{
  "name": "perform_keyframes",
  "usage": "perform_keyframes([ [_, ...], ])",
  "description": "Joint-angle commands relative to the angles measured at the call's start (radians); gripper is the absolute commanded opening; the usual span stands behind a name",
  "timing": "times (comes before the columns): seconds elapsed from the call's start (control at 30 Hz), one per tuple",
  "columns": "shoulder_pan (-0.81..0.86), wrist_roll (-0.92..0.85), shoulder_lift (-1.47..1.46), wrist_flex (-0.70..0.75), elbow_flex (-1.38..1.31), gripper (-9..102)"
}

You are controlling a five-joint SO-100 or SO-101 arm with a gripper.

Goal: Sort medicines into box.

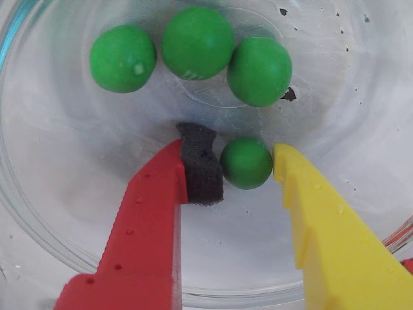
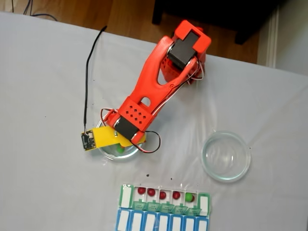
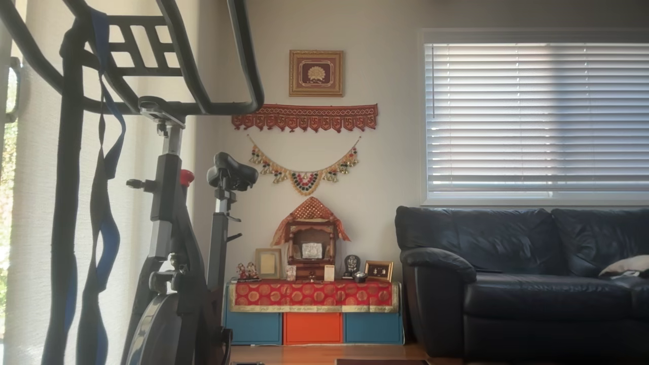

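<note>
Four green balls (image 1: 197,42) in glass dish (image 1: 51,194), gripper (image 1: 248,161) jaws apart around one, box (image 2: 163,199) holding five red, one green

A living room with a pale wall. At the left stands an exercise bike (image 3: 172,243), its dark handlebars (image 3: 203,76) reaching across the top left corner and its black saddle (image 3: 231,172) raised on a post; a blue-and-black strap (image 3: 104,167) hangs down its frame. Against the wall sits a low cabinet (image 3: 312,327) with blue and orange fronts, covered by a red-and-gold cloth (image 3: 312,295). On the cloth's middle stands a small wooden shrine (image 3: 310,243), with small picture frames at either side. Above hang a beaded garland (image 3: 303,172), a red embroidered banner (image 3: 304,116) and a framed picture (image 3: 316,73). At the right, a black leather sofa (image 3: 527,279) sits below a window with white blinds (image 3: 537,116).
</note>
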Motion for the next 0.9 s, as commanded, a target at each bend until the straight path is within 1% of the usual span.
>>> perform_keyframes([
  [0.0, -0.018, 0.015, 0.040, -0.009, 0.000, 12],
  [0.13, -0.023, 0.040, 0.041, -0.015, -0.009, 8],
  [0.4, -0.023, 0.032, 0.046, -0.020, -0.008, 2],
  [0.73, -0.005, 0.032, 0.046, -0.035, -0.054, 2],
  [0.8, 0.008, 0.048, 0.048, -0.037, -0.103, 2],
  [0.87, 0.017, 0.077, 0.023, -0.003, -0.184, 2],
])
